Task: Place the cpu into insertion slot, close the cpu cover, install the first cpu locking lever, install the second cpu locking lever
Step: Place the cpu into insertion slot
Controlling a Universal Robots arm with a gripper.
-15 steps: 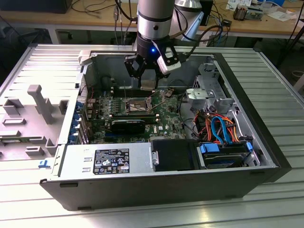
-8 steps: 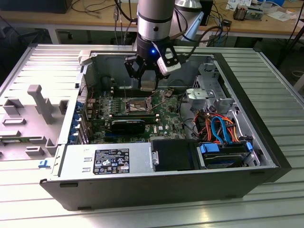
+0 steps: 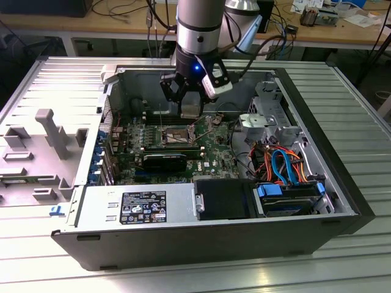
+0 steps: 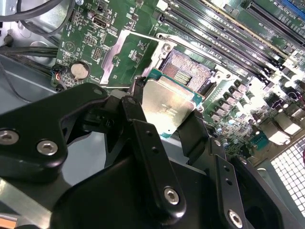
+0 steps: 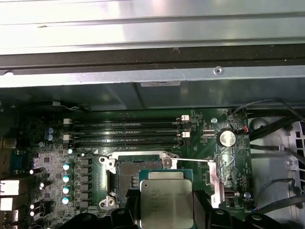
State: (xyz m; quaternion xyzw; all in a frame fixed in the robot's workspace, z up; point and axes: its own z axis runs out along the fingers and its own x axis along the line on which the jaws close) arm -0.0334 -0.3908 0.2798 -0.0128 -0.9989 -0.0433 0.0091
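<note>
Setting: a ribbed grey metal worktop carries a black and grey computer case, laid on its side with the panel off. Cluttered wooden desks stand behind it.

Item 1, landmark: the insertion slot, a square socket with a dark centre and silver metal rim on the green circuit board. Nothing is seated in it.

Item 2: the cpu, a small flat square chip with a dull silver metal top. My jaws are clamped on two opposite edges of it. It hangs above the slot and a little to one side, overlapping the slot's rim in both wrist views. As far as I can judge, it does not touch the slot.

Item 3: the cpu cover, a thin silver metal frame with a square window. It is swung up and open at the slot's edge, on the side toward the round silver coin cell.

Item 4: long black memory slots, just beside the insertion slot, on the side opposite where the chip hangs.

Handling note, my judgement: the placing is in hand, early in the task.
- Square the chip's edges to the slot's rim.
- Keep the chip level and descend straight, with no sliding across the contacts.
- Let go only once it lies flat inside the rim.
- Keep my jaws off the raised cover.
</note>
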